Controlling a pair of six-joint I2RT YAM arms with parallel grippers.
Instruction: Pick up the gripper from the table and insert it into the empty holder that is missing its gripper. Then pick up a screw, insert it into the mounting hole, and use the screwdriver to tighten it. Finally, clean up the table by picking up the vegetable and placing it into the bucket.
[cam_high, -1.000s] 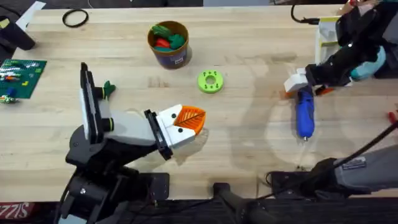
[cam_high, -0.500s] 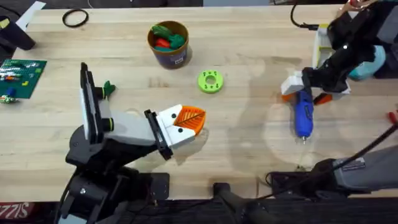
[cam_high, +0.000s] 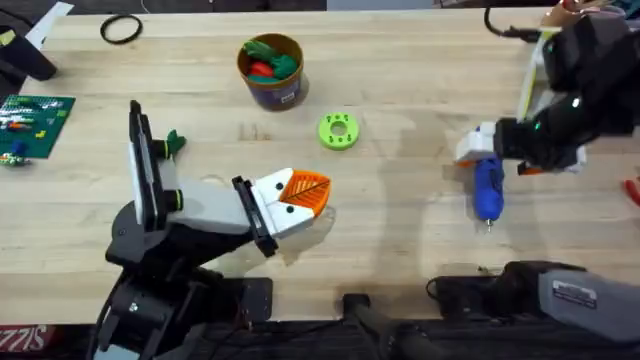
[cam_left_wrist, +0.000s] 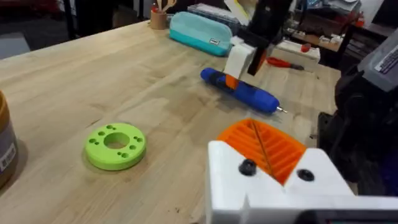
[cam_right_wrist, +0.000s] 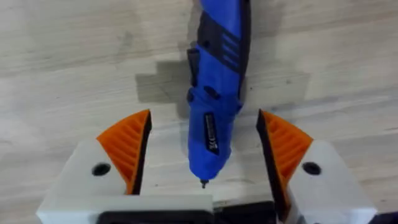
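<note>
Fingers (cam_right_wrist: 127, 149) of our right gripper (cam_right_wrist: 202, 152) spread wide, astride the screwdriver (cam_right_wrist: 214, 93) | overhead: our right gripper (cam_high: 478, 150) has shifted slightly down the picture over the screwdriver (cam_high: 488, 188), table (cam_high: 400, 230) beneath | left wrist: our left gripper (cam_left_wrist: 273, 152) — cannot tell.

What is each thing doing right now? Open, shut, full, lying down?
Right gripper: open, its orange pads on either side of the screwdriver, not touching it.
Screwdriver: lying flat on the table.
Left gripper: shut, holding nothing.
Bucket: upright, with red and green vegetables inside.
Green disc: lying flat on the table.
</note>
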